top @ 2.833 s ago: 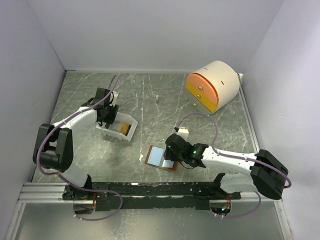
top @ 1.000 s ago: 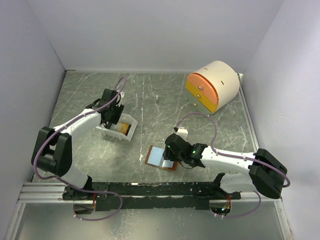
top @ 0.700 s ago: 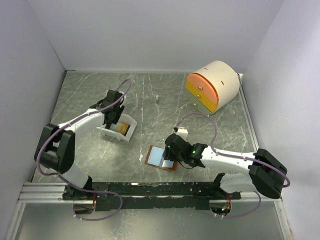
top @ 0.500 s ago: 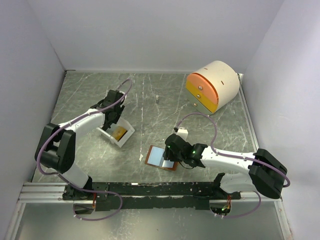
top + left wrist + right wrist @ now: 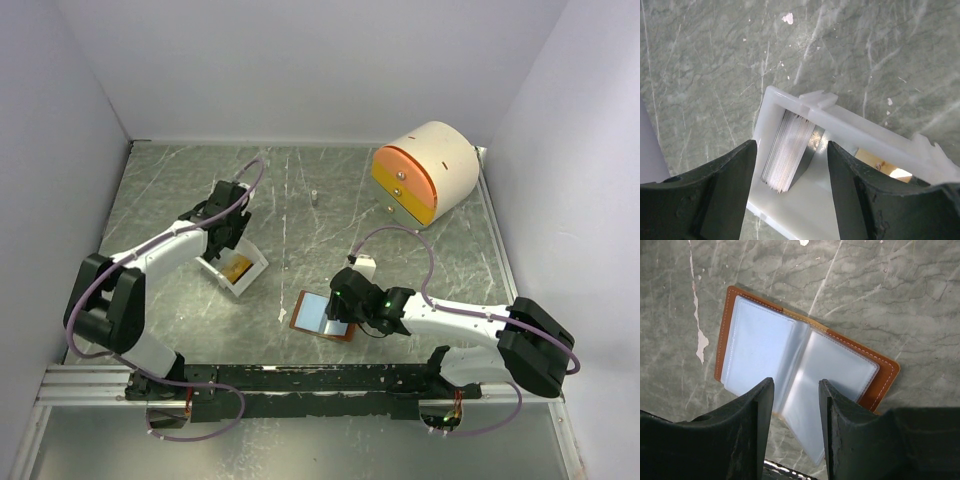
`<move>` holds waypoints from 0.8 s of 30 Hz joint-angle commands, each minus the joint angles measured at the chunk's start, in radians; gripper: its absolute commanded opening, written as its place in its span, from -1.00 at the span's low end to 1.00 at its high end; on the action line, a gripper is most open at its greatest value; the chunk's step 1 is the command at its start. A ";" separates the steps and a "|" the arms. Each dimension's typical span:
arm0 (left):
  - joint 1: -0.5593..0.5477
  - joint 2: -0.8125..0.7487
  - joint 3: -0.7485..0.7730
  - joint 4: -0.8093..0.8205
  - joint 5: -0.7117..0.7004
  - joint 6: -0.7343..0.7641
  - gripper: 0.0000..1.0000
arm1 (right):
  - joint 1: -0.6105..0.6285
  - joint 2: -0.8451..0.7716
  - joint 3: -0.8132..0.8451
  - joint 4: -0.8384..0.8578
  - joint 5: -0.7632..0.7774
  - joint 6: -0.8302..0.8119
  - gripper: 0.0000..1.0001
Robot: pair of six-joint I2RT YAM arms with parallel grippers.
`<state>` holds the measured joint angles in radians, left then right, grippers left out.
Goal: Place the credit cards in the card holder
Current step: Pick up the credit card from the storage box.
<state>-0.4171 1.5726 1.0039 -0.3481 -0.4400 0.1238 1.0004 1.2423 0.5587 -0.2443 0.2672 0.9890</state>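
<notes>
- Two arms are working, one on each half of the grey-green marbled table (image 5: pixel 150 190).
- Left gripper (image 5: pixel 790 162): reaches out over the white tray (image 5: pixel 850 122), pointing down into it. The jaws are spread wide and nothing is clamped between them.
- Credit cards (image 5: pixel 787 152): a silver-grey stack stands on edge against one end wall of the tray. In the wrist view it sits in the gap between the two left fingers. I cannot tell whether either finger touches it.
- Gold-yellow card (image 5: pixel 875 162): lies in the same tray, further along from the stack, partly hidden behind the tray wall and the right-hand finger.
- The tray sits left of centre on the table, skewed to the table's edges.
- Card holder (image 5: pixel 765 345): lies opened out on the table near the front edge, about centre. Its pale blue-grey pockets face up and the rust-brown stitched border shows around them.
- Right gripper (image 5: pixel 796 407): sits over the right-hand part of the holder. The jaws are parted by a moderate gap and grip nothing. One corner of a pocket leaf shows in that gap. Contact with the holder cannot be judged.
- Round drawer unit (image 5: pixel 430 160): cream and orange, at the far right corner, well apart from both grippers.
</notes>
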 commanded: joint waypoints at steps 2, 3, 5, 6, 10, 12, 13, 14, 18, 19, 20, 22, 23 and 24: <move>-0.019 -0.098 -0.028 0.015 0.042 0.040 0.35 | -0.003 -0.006 -0.009 0.014 0.004 0.013 -0.17; -0.020 -0.106 -0.031 0.017 0.046 0.047 0.34 | -0.003 -0.005 -0.011 0.015 0.004 0.014 -0.17; -0.020 -0.114 -0.041 0.024 0.049 0.065 0.33 | -0.003 -0.004 -0.008 0.018 0.001 0.013 -0.17; -0.020 -0.112 -0.046 0.028 0.049 0.075 0.33 | -0.003 -0.002 -0.007 0.018 -0.001 0.012 -0.17; -0.019 -0.073 -0.055 0.029 0.052 0.106 0.31 | -0.003 0.005 -0.002 0.019 -0.006 0.010 -0.17; -0.020 -0.046 -0.047 0.023 0.027 0.103 0.30 | -0.003 0.004 0.002 0.015 -0.004 0.010 -0.17; -0.020 -0.035 -0.045 0.023 0.017 0.104 0.30 | -0.003 0.001 0.003 0.012 -0.003 0.009 -0.17; -0.019 -0.025 -0.046 0.027 0.013 0.106 0.30 | -0.003 -0.001 0.004 0.010 -0.002 0.008 -0.17; -0.019 0.009 -0.042 0.036 0.002 0.112 0.28 | -0.002 -0.013 0.000 0.005 0.006 0.009 -0.17; -0.020 0.018 -0.041 0.038 -0.008 0.112 0.28 | -0.003 -0.015 0.001 0.004 0.007 0.008 -0.17; -0.020 0.024 -0.041 0.041 -0.017 0.115 0.27 | -0.003 -0.015 0.001 0.004 0.008 0.009 -0.17; -0.020 0.039 -0.042 0.045 -0.031 0.125 0.26 | -0.003 -0.014 0.003 0.002 0.009 0.007 -0.17; -0.019 0.045 -0.042 0.047 -0.037 0.128 0.25 | -0.002 -0.012 0.005 0.001 0.010 0.007 -0.17; -0.020 0.050 -0.041 0.048 -0.042 0.130 0.23 | -0.002 -0.010 0.006 0.000 0.009 0.005 -0.17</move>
<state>-0.4294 1.5997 0.9596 -0.3317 -0.4370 0.2295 1.0004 1.2423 0.5587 -0.2443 0.2584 0.9916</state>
